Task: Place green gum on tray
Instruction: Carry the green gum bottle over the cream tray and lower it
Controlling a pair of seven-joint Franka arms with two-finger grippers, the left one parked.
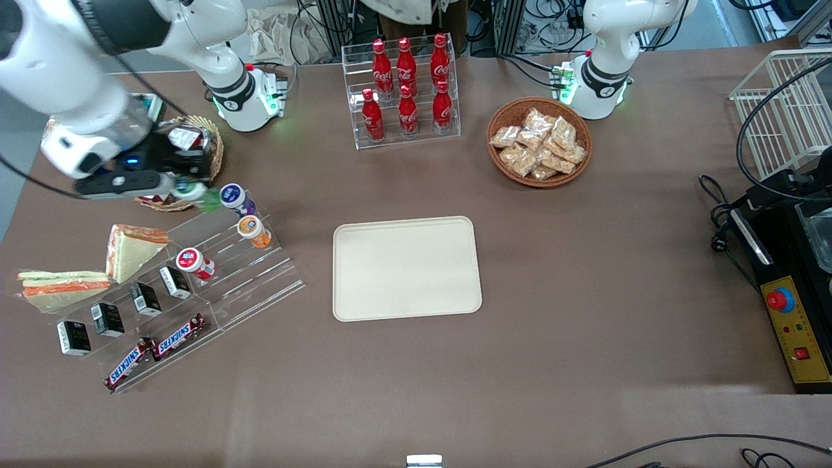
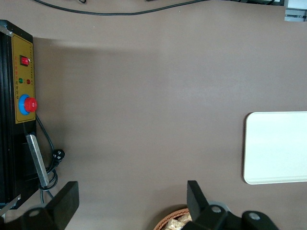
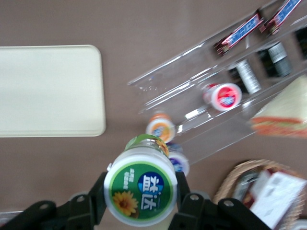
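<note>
The claw point(image 3: 142, 191) hung at the upper left of the front view, over the top step of the clear display rack point(image 1: 214, 286), its two fingers closed against the sides of the green gum point(image 3: 141, 189). From where I stood the bottle looked lifted clear of its slot and carried lid outward, held by the body so that it could be set down upright. The tray point(image 1: 406, 268) lay bare at the middle of the bench point(image 1: 585, 292), well apart from the rack, probably left open to receive the bottle. In the front view most of the gum showed below the arm's dark wrist, as a green and white blur point(image 1: 195, 193) beside the purple-lidded bottle point(image 1: 233, 197). The orange bottle point(image 1: 253, 230) stayed on the rack. The wicker basket point(image 1: 214, 153) under the arm was half hidden, its contents unreadable.
</note>
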